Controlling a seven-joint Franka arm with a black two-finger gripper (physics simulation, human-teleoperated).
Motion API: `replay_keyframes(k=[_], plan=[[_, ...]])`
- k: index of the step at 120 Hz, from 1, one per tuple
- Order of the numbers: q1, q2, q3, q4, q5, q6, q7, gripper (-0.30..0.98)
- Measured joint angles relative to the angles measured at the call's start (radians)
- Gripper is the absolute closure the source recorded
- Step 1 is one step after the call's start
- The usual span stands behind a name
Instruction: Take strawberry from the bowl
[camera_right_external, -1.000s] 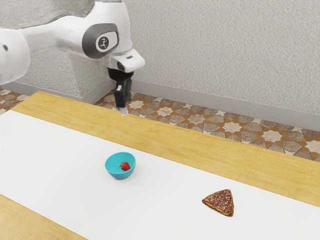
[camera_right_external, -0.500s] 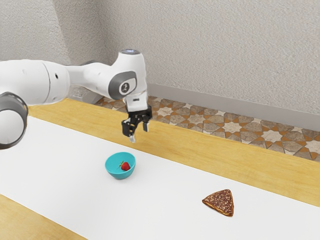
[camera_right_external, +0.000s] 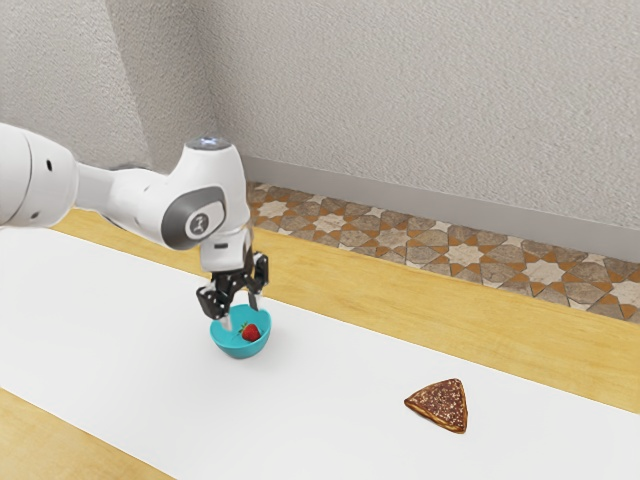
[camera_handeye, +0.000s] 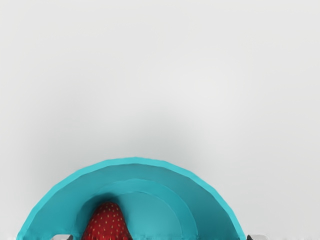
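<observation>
**Open end effector (camera_right_external: 242, 314) at the turquoise bowl (camera_right_external: 240, 350), strawberry (camera_right_external: 251, 333) inside**

In the exterior view, a pale wooden table (camera_right_external: 450, 300) crosses the frame on a slant, from the left down toward the lower right. A broad white strip (camera_right_external: 330, 400) lies along it, with bare wood on both sides. Behind, a strip of patterned floor (camera_right_external: 464, 254) in brown, orange and cream runs from the middle of the frame to the right edge, bordered by a grey baseboard (camera_right_external: 400, 192). A rough, light-grey wall (camera_right_external: 420, 90) fills the upper part, with a corner at upper left.

A brown, speckled triangular pastry (camera_right_external: 440, 406) lies flat on the strip at lower right, well apart from the bowl. The bowl stands upright left of centre, its wall surrounding the strawberry.

The white arm (camera_right_external: 145, 200) enters from the left edge. Its end effector points downward, fingers spread apart. In the wrist view, the strawberry lies nearer one fingertip than the other.
</observation>
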Motion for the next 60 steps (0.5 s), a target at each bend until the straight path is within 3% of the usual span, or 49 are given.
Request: replay_keyframes(k=[60], plan=[[0.029,0.083,0.007,-0.010,-0.003,0.121,0.018,0.39]])
